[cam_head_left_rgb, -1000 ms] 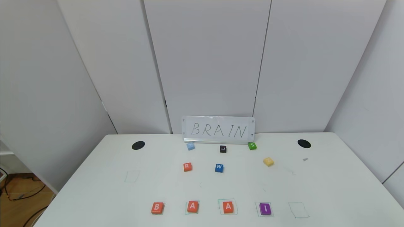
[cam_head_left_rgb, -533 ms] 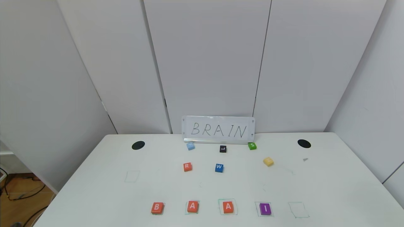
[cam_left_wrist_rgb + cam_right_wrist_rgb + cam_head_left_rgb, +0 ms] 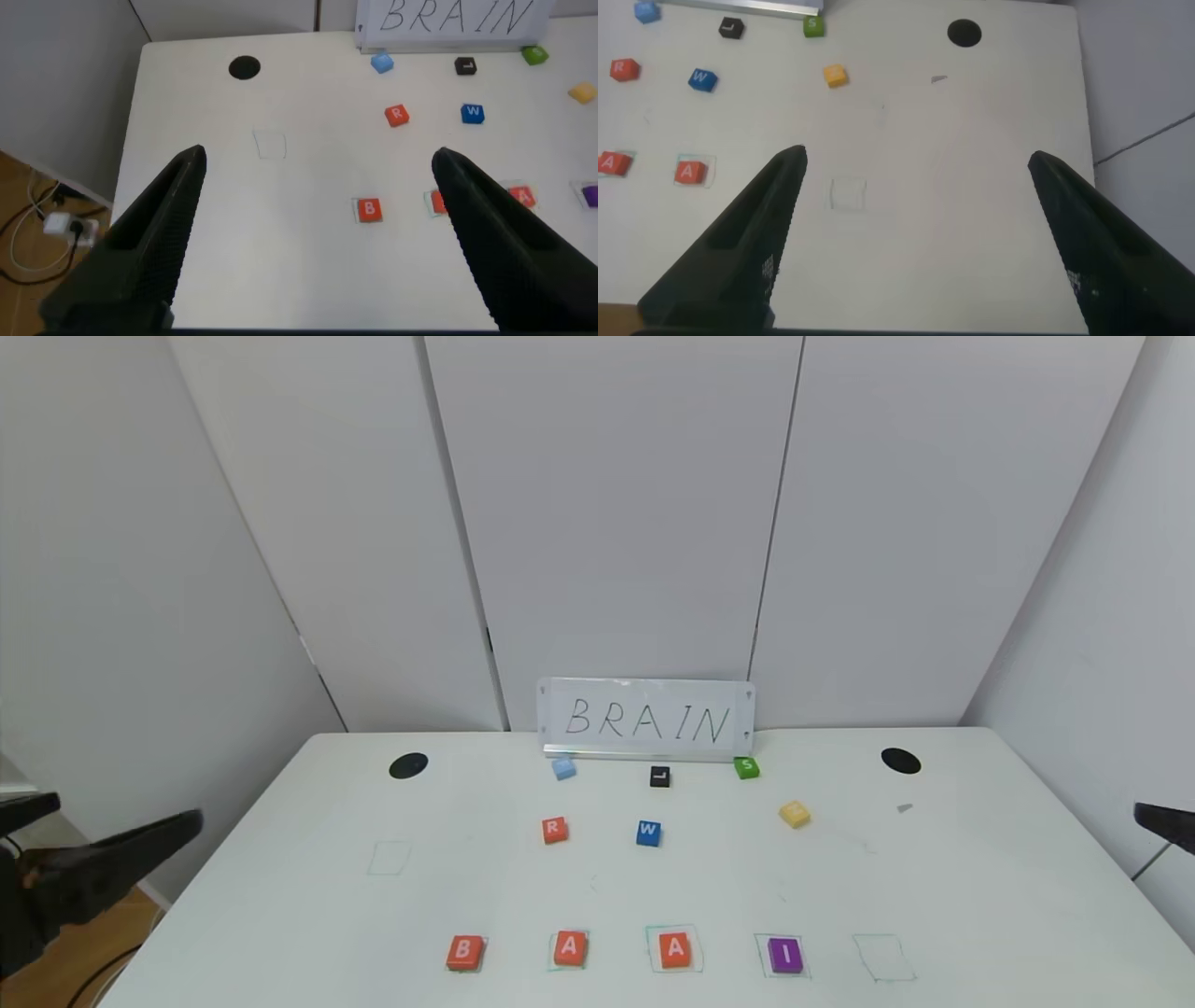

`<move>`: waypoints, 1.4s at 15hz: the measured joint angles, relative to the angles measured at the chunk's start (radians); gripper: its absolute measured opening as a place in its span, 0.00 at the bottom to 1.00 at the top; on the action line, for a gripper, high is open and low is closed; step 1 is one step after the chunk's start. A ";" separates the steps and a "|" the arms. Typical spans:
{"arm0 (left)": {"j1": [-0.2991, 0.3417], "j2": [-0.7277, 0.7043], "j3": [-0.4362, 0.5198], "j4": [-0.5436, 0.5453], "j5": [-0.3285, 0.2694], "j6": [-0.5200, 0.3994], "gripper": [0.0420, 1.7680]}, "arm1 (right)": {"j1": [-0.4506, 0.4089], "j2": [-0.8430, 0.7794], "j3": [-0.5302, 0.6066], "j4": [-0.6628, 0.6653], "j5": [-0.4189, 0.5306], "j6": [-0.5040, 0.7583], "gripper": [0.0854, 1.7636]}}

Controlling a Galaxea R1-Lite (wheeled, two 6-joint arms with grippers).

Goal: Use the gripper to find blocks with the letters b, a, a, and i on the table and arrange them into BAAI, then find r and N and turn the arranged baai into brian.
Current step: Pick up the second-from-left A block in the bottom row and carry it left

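Both hands have swung into view — left hand (image 3: pixel 103 859) at 8 o'clock, right hand (image 3: pixel 1165 823) at 3, both gaping, empty. BAAI blocks (image 3: pixel 570 948) sit at 6 on the table (image 3: pixel 280 915); r (image 3: pixel 555 830) centre — light, stiff, I'd pinch its side edges.

Surface (image 3: pixel 280 915) white, faint green squares, black holes. Blocks (image 3: pixel 570 949): orange-red B, A, A; purple I. R (image 3: pixel 555 830) orange-red. N (image 3: pixel 794 815) yellow. Hands black.

Pale grey wall panels (image 3: pixel 616 504) filling the upper frame, dark seams between them, wooden floor (image 3: pixel 79 957) at lower left with black cables (image 3: pixel 23 905), soft even light, whiteboard sign (image 3: pixel 647 720) at centre
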 joint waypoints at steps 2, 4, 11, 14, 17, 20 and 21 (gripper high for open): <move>-0.002 0.123 -0.113 0.115 -0.001 -0.004 0.97 | 0.019 0.116 -0.120 0.092 -0.001 0.003 0.97; -0.009 0.238 -0.228 0.226 -0.002 -0.020 0.97 | 0.032 0.221 -0.210 0.137 -0.004 0.007 0.97; -0.158 0.547 -0.590 0.663 0.012 -0.231 0.97 | 0.041 0.345 -0.292 0.169 -0.013 0.007 0.97; -0.256 0.681 -0.693 0.733 0.020 -0.327 0.97 | 0.040 0.345 -0.294 0.171 -0.013 0.005 0.97; -0.363 0.794 -0.727 0.740 0.050 -0.398 0.97 | 0.053 0.341 -0.290 0.171 -0.013 0.004 0.97; -0.446 0.884 -0.730 0.731 0.053 -0.427 0.97 | 0.056 0.334 -0.288 0.171 -0.011 0.004 0.97; -0.462 0.909 -0.730 0.727 0.051 -0.428 0.97 | 0.057 0.329 -0.287 0.171 -0.010 0.003 0.97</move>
